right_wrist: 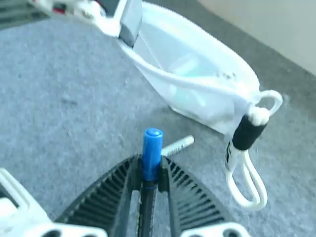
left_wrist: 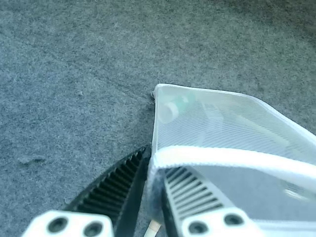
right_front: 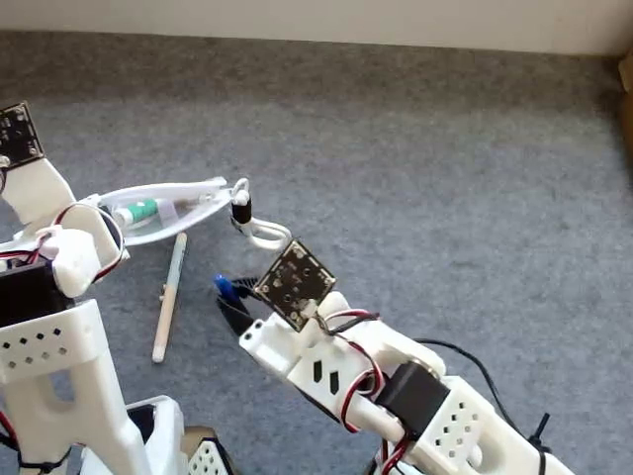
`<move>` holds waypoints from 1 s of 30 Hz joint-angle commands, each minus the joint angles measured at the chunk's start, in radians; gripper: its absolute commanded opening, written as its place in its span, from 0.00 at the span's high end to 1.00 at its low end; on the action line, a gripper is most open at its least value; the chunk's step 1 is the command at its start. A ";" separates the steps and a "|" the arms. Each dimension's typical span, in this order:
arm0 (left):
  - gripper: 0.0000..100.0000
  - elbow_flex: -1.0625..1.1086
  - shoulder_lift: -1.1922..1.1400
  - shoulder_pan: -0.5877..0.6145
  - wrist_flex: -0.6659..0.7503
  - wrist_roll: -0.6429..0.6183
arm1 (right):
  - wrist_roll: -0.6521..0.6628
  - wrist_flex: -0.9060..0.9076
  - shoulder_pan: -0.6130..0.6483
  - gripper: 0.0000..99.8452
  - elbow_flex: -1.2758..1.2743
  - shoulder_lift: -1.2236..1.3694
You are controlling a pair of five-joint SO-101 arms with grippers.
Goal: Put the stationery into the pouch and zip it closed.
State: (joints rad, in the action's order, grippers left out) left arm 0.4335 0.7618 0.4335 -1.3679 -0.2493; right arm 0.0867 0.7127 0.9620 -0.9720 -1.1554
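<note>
Right claw pinching blue-capped pen, open pouch rim just beyond

This looks like a small robotics lab or hobby bench, though so little of the room shows that I can't be sure. Two white printed arms stand on grey carpet, their wires and a bare board exposed, with a plain pale wall behind.
</note>
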 commanded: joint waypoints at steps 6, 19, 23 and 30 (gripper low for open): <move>0.99 0.005 -0.007 -0.012 0.014 -0.008 | -0.023 -0.282 -0.012 1.00 0.024 -0.038; 0.99 0.007 -0.007 -0.010 0.015 -0.008 | -0.021 -0.664 -0.016 1.00 0.024 -0.035; 0.99 0.007 -0.007 -0.010 0.015 -0.008 | -0.021 -0.796 -0.035 1.00 0.024 -0.031; 0.99 0.007 -0.007 -0.010 0.017 -0.008 | -0.021 -0.966 -0.097 1.00 0.018 -0.030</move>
State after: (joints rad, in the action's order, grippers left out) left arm 0.4335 0.7618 0.4335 -1.3679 -0.2493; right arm 0.0698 -0.1588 0.8976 -0.9720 -1.1600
